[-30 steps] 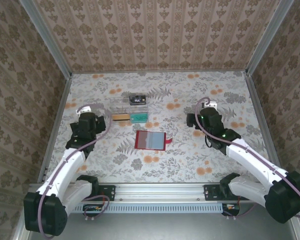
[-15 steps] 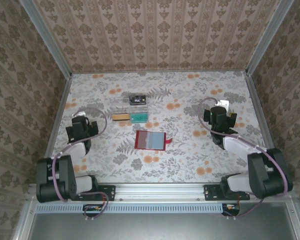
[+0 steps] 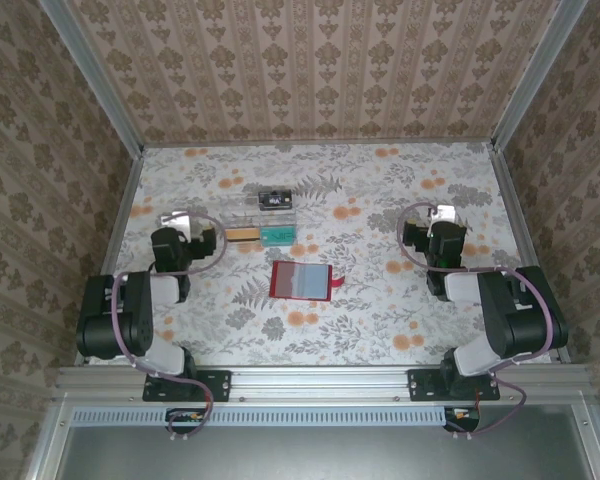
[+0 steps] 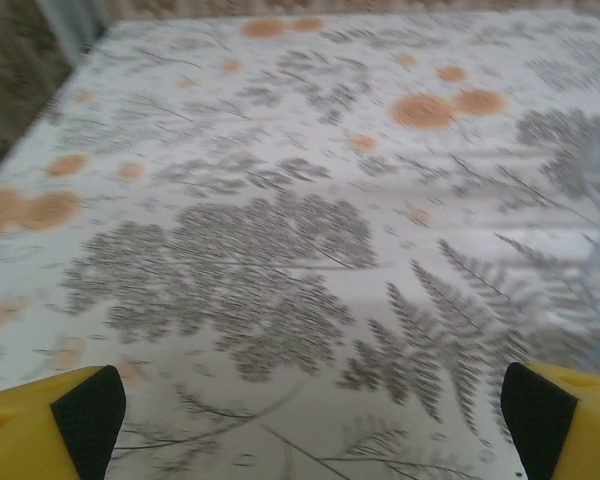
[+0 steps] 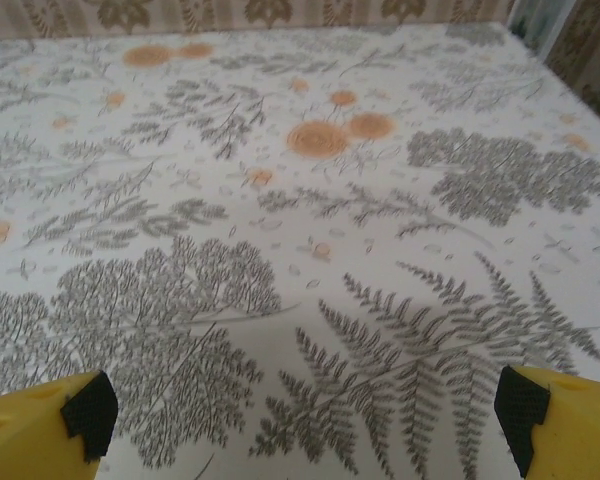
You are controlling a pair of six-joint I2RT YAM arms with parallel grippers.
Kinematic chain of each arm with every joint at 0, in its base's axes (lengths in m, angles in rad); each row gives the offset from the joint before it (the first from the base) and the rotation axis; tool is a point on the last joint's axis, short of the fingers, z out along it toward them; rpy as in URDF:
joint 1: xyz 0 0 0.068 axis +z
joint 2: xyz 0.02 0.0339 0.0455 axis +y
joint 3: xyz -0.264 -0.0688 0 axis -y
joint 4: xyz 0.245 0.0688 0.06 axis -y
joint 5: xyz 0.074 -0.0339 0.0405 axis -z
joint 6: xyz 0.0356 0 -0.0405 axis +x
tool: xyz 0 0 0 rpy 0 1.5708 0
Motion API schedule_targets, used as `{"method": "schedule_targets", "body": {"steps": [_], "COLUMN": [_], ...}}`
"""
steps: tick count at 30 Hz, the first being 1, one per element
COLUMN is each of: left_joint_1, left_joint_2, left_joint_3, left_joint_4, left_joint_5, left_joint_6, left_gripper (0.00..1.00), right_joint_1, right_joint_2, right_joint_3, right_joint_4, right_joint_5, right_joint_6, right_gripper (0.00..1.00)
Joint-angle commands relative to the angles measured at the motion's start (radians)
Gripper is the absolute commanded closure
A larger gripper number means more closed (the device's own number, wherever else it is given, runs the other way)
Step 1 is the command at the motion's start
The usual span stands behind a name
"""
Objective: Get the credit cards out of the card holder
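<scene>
Black-and-white arms [image 3: 467, 289], purple cables [image 3: 404, 218], yellow fingers [image 4: 30, 425]

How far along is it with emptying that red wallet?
Looks nearly finished. Done: a black card, a tan card and a teal card lie at the clear tray, away from the open wallet. In hand: nothing; the left pincer and right pincer are open and empty. Left: I can't tell whether the wallet hides more cards.
</scene>
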Motion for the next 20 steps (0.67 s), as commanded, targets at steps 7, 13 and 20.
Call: {"method": "schedule_targets", "body": {"steps": [7, 13, 20], "left_joint_1": [-0.013, -0.017, -0.021], "left_joint_2": [0.009, 0.008, 0.008], "left_joint_3": [0.022, 0.021, 0.021], "left_joint_4": [0.049, 0.051, 0.053], "left_joint_5": [0.026, 0.014, 0.009], "left_joint_6": [0.045, 0.051, 0.052], "left_gripper": [0.00, 0.00, 0.00], "right_joint_1": [-0.008, -0.008, -0.008], "right_joint_2": [0.008, 0.008, 0.008], "right_joint_3": [-0.010, -0.010, -0.010], "right_joint_4": [0.112, 0.112, 0.110], "right_joint_5": [-0.048, -0.048, -0.048], "right_joint_6": [-0.014, -0.014, -0.014], "right_gripper": [0.00, 0.00, 0.00]}}
